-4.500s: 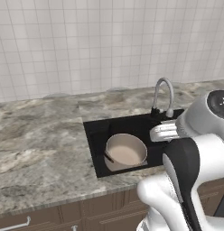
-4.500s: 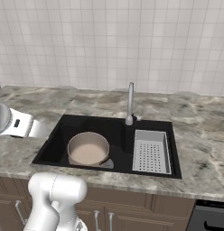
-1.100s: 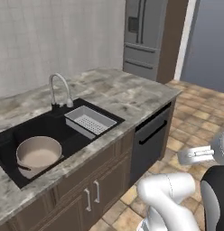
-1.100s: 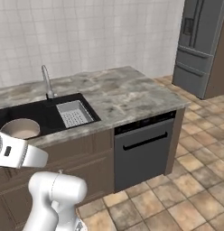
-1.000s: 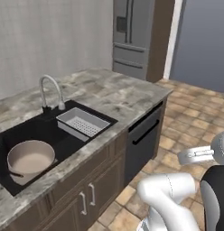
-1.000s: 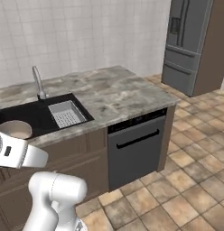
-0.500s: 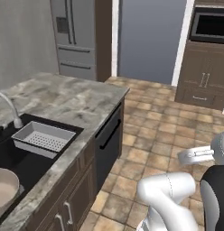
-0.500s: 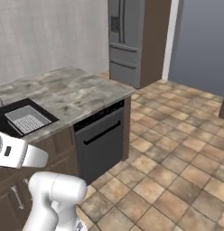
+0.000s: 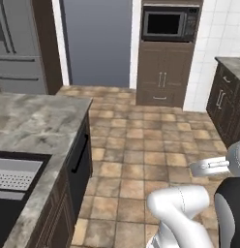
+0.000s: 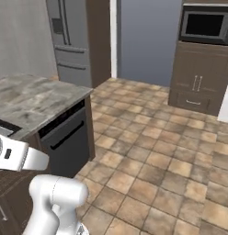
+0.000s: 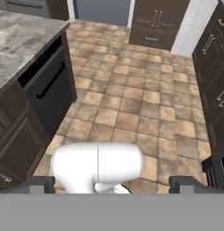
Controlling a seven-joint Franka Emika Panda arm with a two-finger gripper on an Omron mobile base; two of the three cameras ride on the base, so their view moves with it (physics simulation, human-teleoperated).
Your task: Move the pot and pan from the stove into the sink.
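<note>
Item: tool (image 11: 112, 182), tips spread wide, grasping nothing, aimed at the tiled floor (image 9: 156, 145).
Item: sink (image 9: 8, 193), black basin at the left edge of the left base view, drainer tray (image 9: 15, 173) in it, set in the marble table (image 9: 39, 116).
Advice: you are mid-transit; keep turning the base until the stove and pan face you, arm tucked clear of the dishwasher (image 10: 65, 137).

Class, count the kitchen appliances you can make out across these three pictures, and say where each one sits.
4: a microwave built in above tall cabinet doors, a steel refrigerator beside the doorway, a dishwasher under the marble counter's end, and a stove partly in view at the right edge of the hand view. Others may lie out of frame.
</note>
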